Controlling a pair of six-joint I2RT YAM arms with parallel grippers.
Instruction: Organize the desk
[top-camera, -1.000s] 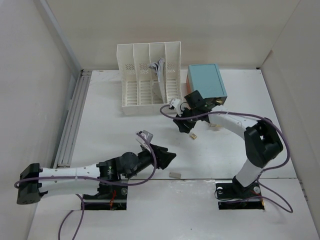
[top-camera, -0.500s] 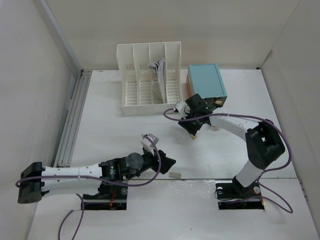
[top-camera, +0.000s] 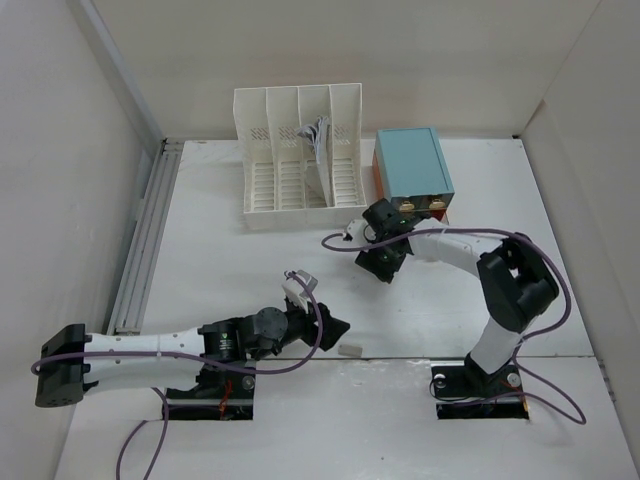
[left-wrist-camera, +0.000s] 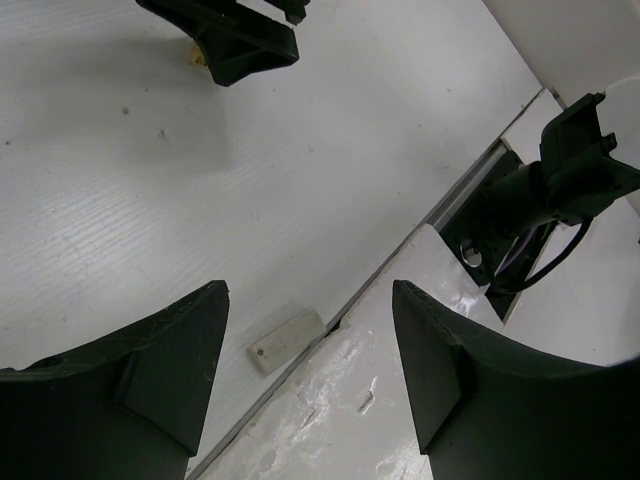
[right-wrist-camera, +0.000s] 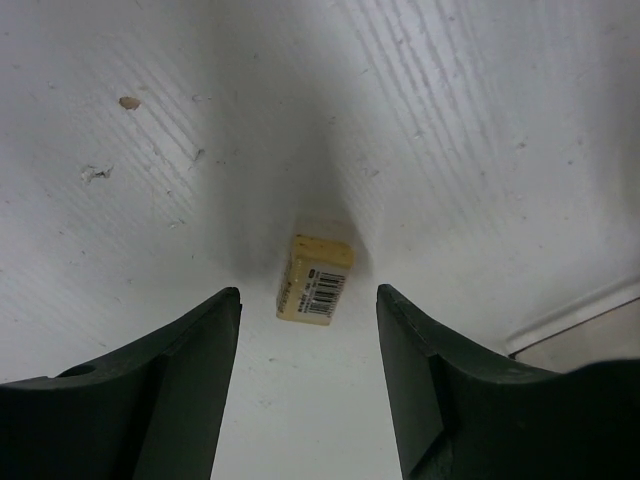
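Your right pincer (right-wrist-camera: 308, 292) hangs with jaws apart over a small yellow block (right-wrist-camera: 315, 279), right of the table's (top-camera: 220, 260) middle and nearer the near edge. Drop off-centre and a finger could clip the block and skid it away. The left pincer (left-wrist-camera: 308, 290), jaws apart too, hovers above a flat tab (left-wrist-camera: 286, 338) at the near edge. A nudge may wedge it in the seam (left-wrist-camera: 390, 265). The table spreads beneath both arms, matte white, faintly ridged and specked.

Barcode label (right-wrist-camera: 322, 291) on small yellow block (right-wrist-camera: 312, 260) — print too small to read
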